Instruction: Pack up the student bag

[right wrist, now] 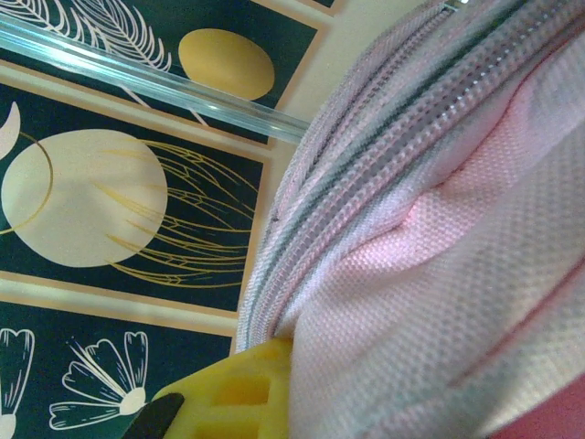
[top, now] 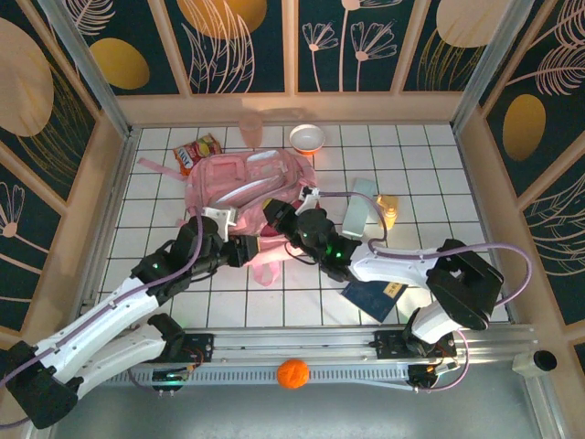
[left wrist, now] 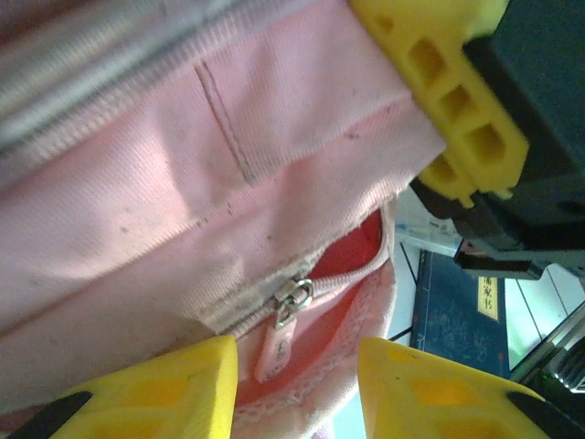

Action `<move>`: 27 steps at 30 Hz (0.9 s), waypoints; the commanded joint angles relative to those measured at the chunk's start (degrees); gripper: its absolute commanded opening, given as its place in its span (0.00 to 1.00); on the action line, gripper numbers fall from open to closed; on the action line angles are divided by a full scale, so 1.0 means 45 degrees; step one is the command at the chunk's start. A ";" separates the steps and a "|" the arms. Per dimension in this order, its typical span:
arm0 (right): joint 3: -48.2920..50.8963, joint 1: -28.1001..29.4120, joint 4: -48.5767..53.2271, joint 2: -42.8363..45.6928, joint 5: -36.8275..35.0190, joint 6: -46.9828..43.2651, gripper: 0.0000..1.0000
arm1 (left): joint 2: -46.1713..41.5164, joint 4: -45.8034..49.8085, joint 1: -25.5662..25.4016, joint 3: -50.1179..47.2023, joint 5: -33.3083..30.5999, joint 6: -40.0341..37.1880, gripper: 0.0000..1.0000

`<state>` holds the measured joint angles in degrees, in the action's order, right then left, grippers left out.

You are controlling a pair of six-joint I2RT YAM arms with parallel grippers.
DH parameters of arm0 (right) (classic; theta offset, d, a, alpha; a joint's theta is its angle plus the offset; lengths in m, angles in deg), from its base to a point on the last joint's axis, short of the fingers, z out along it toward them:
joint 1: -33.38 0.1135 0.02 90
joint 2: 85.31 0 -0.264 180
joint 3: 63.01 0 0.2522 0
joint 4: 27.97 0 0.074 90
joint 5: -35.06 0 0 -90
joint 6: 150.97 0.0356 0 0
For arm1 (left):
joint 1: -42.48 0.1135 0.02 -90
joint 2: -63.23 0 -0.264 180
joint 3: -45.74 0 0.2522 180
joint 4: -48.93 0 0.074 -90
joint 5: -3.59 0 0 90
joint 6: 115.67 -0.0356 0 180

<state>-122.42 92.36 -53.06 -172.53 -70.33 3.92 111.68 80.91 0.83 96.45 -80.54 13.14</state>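
Yellow fingers [left wrist: 146, 389] of the left gripper [left wrist: 297, 384] stand spread around the zip pull [left wrist: 291, 306] of a part-open pocket; the right gripper [top: 274, 216] pinches the student bag [top: 242, 178], mid-table. Packing looks barely begun, with the blue book [top: 375, 297] and the snack packet [top: 196, 152] lying outside

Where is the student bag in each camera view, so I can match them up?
Top external: the student bag lies at centre frame.
Left wrist: its pink fabric covers the upper left, with a part-open pocket at bottom centre.
Right wrist: it covers the right half, against the patterned wall.
Shared landmark: the bag's zip trim.
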 commanded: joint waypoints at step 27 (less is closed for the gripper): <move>-0.1585 0.0859 0.0556 -0.0296 -0.0982 -0.0603 0.00 | 0.1510 -0.0730 -0.0647 -0.0106 -0.2532 0.1492 0.00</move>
<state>-127.16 95.31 -49.51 -175.50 -73.55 2.34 118.21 80.06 -2.12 96.34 -93.72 18.10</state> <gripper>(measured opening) 0.066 0.055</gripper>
